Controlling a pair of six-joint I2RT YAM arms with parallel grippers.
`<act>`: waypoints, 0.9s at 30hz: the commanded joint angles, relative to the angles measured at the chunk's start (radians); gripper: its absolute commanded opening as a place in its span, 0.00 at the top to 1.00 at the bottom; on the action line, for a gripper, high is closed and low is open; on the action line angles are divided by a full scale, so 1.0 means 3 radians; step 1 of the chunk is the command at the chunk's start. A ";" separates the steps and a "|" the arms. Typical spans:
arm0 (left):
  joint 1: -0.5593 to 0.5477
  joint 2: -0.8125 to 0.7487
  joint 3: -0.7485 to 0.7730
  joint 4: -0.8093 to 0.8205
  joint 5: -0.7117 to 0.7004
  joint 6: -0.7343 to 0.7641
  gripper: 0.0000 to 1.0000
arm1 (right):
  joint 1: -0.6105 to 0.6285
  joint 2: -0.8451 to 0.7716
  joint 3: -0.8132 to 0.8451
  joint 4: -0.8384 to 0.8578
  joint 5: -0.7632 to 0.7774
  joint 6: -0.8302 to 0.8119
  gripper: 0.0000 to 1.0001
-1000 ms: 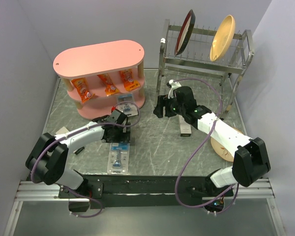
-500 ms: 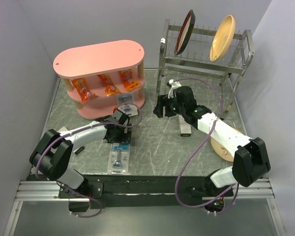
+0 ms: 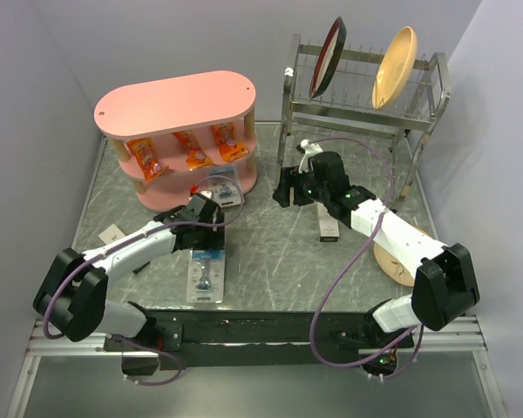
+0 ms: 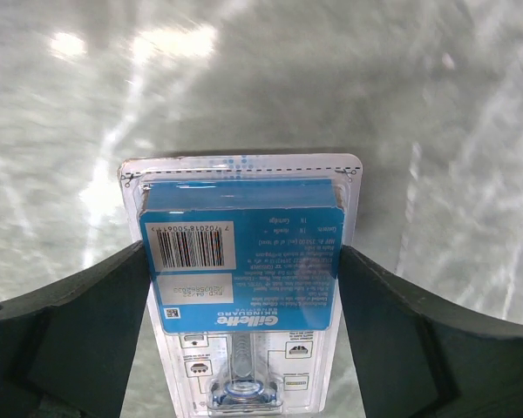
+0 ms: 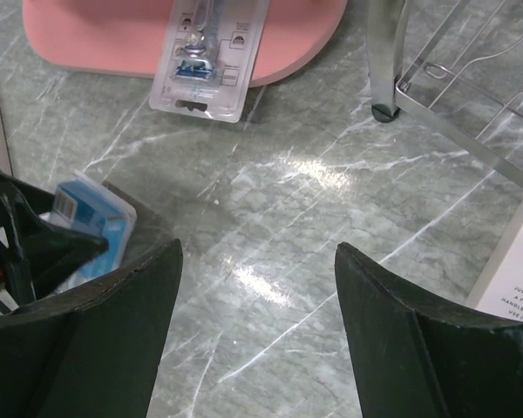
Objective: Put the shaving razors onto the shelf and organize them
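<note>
Jaws of the left gripper [image 4: 244,257] sit closed against both sides of the near razor pack [image 4: 242,287], pressing on its raised blue card section while the clear rim runs under the fingers [image 4: 61,335]. From above, this pack [image 3: 207,277] is held just above the grey marble table [image 3: 279,257] in front of the shelf [image 3: 174,100], well short of it. The second razor pack [image 3: 220,187] rests on the shelf's bottom board, its end overhanging the front edge. Orange snack packets [image 3: 192,150] stand on the middle board. The right gripper [image 5: 257,257] hovers over bare table between the shelf and the dish rack [image 3: 357,104], fingers spread wide with nothing between them.
</note>
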 commanded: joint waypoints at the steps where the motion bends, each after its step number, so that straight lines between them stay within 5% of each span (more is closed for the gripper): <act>1: 0.0297 -0.0117 0.0087 0.0125 -0.0249 0.0164 0.27 | -0.0014 0.0051 0.0236 0.0109 0.0048 -0.0045 0.22; 5: 0.0630 -0.0097 0.0180 0.0181 -0.0316 0.0287 0.26 | -0.0009 0.0092 0.0252 0.0109 0.0008 -0.0009 0.22; 27: 0.0886 0.0082 0.0313 0.0795 -0.0541 0.0594 0.23 | 0.0007 0.0066 0.0155 0.0175 -0.0018 0.0057 0.22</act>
